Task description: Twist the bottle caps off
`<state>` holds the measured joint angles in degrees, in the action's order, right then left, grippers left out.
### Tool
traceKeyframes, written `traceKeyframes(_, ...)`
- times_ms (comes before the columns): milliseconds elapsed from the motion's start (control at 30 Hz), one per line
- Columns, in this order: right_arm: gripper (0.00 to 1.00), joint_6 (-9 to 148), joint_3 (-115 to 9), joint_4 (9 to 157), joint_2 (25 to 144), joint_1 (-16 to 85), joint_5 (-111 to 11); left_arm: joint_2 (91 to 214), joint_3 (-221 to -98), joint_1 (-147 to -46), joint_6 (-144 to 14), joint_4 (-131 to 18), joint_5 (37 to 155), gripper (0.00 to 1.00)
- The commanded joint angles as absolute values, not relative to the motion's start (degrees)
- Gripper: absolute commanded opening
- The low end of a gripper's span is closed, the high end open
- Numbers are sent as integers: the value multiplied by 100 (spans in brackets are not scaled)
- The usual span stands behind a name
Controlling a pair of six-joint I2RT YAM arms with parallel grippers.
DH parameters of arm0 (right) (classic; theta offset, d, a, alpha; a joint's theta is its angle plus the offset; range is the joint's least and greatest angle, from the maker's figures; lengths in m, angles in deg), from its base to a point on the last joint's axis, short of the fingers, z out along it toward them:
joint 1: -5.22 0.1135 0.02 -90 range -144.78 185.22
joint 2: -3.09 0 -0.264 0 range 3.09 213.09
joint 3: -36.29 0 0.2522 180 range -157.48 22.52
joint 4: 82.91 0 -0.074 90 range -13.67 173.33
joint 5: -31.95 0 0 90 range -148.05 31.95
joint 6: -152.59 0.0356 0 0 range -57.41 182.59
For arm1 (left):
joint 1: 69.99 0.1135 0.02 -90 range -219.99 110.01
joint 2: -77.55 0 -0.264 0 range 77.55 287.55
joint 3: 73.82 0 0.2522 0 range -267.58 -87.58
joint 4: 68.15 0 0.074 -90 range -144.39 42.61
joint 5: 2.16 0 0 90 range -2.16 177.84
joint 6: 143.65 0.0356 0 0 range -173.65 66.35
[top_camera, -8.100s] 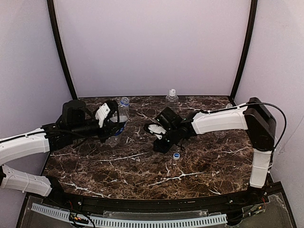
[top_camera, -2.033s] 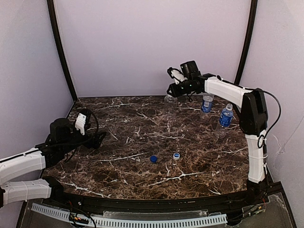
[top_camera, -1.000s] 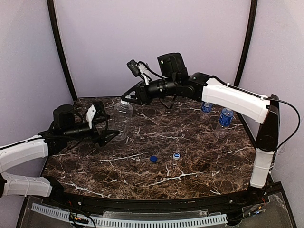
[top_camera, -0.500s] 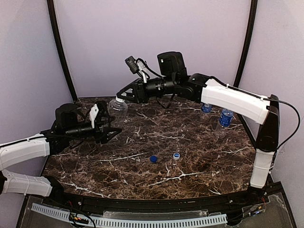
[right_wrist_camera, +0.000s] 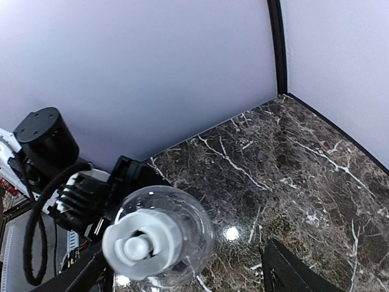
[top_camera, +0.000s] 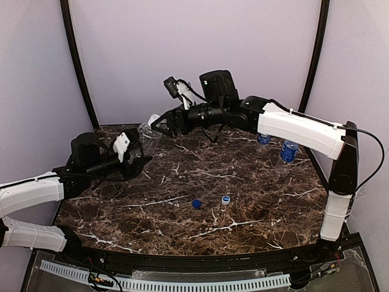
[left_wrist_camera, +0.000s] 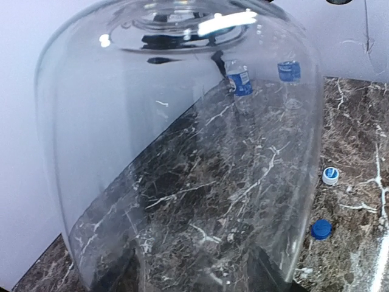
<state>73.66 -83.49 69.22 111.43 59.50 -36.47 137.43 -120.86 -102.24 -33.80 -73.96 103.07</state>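
- The unlabelled bottle [top_camera: 148, 135] sits tilted at the back left corner of the surface [top_camera: 255, 207], neck toward the right jaws; whether its base touches the surface I cannot tell
- Its white cap [right_wrist_camera: 141, 244] is not yet off
- The left jaws appear clamped on the bottle's wide lower body, which fills the left wrist view
- The right jaws stand released, one finger either side of the cap and neither touching it
- The bottle looks empty, so I judge it very light; its thin clear wall will likely dent or twist under a hard squeeze, and it is smooth enough to spin in a loose hold
- Best hold on the body is the broad lower part, firm but short of crushing
- The cap is tiny, with a raised stub in its middle; take it by its outer rim, jaws square across and centred on the neck, or they may slide off
- A dark blue cap [top_camera: 196, 203] and a pale blue-and-white cap [top_camera: 225, 199] lie loose mid-surface; two labelled bottles [top_camera: 289, 151] stand by the right edge
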Motion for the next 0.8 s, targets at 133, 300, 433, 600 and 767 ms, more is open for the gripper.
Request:
traceKeyframes(133, 81, 7929, -8390, 6758, 11157, 6023, -4291, 13818, -11988, -10641, -1768, -7863, 8891, 50)
traceKeyframes(300, 62, 7983, -8522, 6733, 11327, 6023, -4162, 13818, -12011, -10663, -1870, -7789, 8929, 50)
traceKeyframes(433, 14, 7785, -8518, 6777, 11311, 6028, -3816, 13804, -12010, -10659, -1934, -7744, 9075, 50)
traceKeyframes(600, 0, 6551, -8260, 6769, 11071, 6041, -2318, 13702, -12136, -10664, -2215, -7133, 10175, 49)
traceKeyframes(767, 0, 4536, -7506, 6268, 10528, 6125, -1039, 13641, -12424, -10664, -2770, -5803, 12515, 46)
